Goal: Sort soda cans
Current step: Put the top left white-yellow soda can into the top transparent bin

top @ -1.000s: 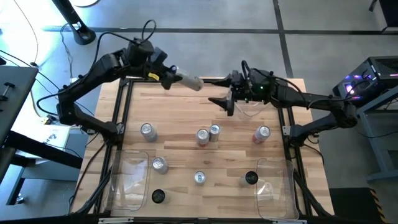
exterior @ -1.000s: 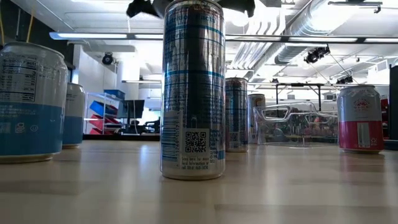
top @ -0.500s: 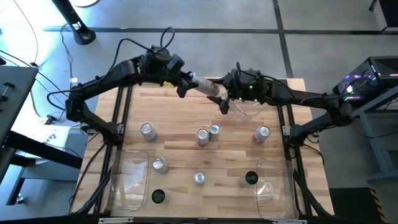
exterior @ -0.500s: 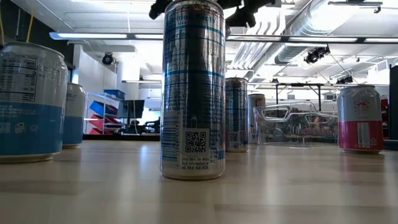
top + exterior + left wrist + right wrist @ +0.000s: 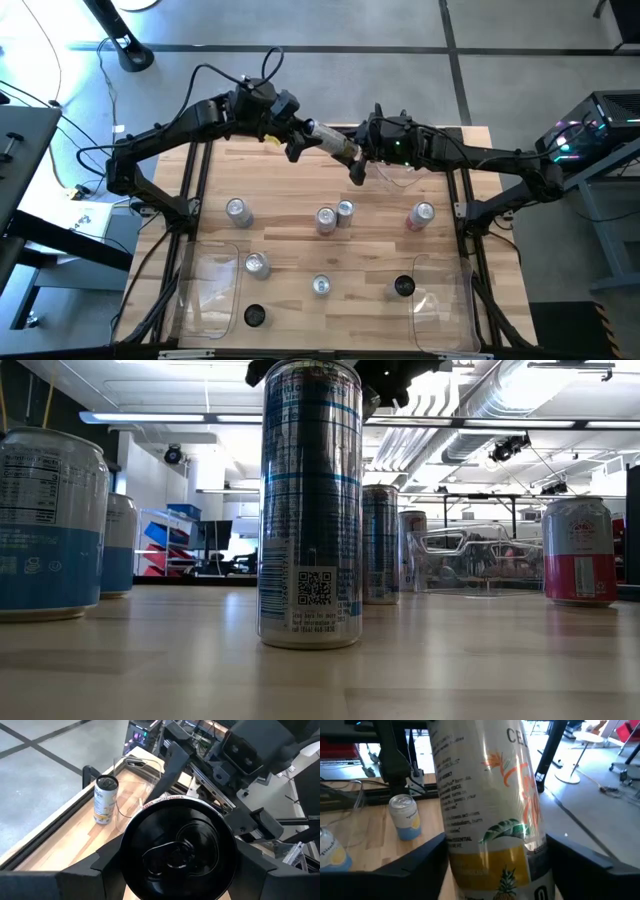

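- Left gripper [image 5: 308, 136]: fingers clenched on the held can [image 5: 331, 144]. The left wrist view shows the can's black top [image 5: 177, 847] seated between them.
- Held can: white label with orange lettering and a pineapple print [image 5: 490, 810]. It is carried on its side, clear of the wooden table [image 5: 290, 190], over its far part.
- Right gripper [image 5: 358, 160]: at the other end of the held can, one dark finger [image 5: 427, 865] on each side of the body. Whether they press on it or only flank it cannot be told.
- Clear bin [image 5: 400, 176]: on the table just beside the held can, under the right arm.
- Pair of slim cans [image 5: 335, 215]: upright and touching, nearer the front than the held can.
- Silver can [image 5: 237, 209] and red-banded can [image 5: 422, 214]: upright to either side of that pair, well apart from the held can.
- Four further cans — two silver-topped [image 5: 256, 264], [image 5: 321, 286], two black-topped [image 5: 403, 287], [image 5: 254, 316] — farthest from the held can, near two clear bins [image 5: 210, 290], [image 5: 445, 305].
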Controlling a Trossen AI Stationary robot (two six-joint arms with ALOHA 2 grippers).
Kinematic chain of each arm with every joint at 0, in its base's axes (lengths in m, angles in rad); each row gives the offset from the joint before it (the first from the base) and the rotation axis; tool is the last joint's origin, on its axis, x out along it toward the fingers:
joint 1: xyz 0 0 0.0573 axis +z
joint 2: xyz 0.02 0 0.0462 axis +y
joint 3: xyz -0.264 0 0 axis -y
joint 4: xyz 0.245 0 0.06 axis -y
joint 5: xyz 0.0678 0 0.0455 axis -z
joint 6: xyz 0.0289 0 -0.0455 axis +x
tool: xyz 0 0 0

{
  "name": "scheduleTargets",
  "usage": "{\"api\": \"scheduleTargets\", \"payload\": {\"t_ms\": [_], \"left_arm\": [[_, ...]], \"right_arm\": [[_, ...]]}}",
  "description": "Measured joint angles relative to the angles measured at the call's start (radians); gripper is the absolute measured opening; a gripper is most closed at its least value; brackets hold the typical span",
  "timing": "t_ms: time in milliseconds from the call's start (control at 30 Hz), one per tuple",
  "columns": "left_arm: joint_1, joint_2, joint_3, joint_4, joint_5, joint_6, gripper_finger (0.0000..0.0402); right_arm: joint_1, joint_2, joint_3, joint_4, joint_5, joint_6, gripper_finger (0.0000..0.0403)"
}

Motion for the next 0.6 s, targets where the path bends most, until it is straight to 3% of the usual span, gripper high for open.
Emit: {"api": "scheduleTargets", "payload": {"t_ms": [100, 433, 500, 600], "left_arm": [[0.005, 0.000, 0.000, 0.001, -0.003, 0.002, 0.0240], [0.023, -0.010, 0.002, 0.015, -0.031, 0.084, 0.0240], [0.041, -0.018, 0.002, 0.029, -0.011, 0.088, 0.0266], [0.080, -0.042, 0.000, -0.024, -0.009, 0.103, 0.0351]], "right_arm": [[0.000, 0.000, -0.001, 0.017, 0.000, -0.016, 0.0237], [0.001, -0.014, 0.076, -0.094, 0.053, -0.078, 0.0236], [-0.002, -0.020, 0.106, -0.126, 0.064, -0.097, 0.0236], [-0.014, -0.029, 0.147, -0.229, 0.096, -0.081, 0.0236]]}}
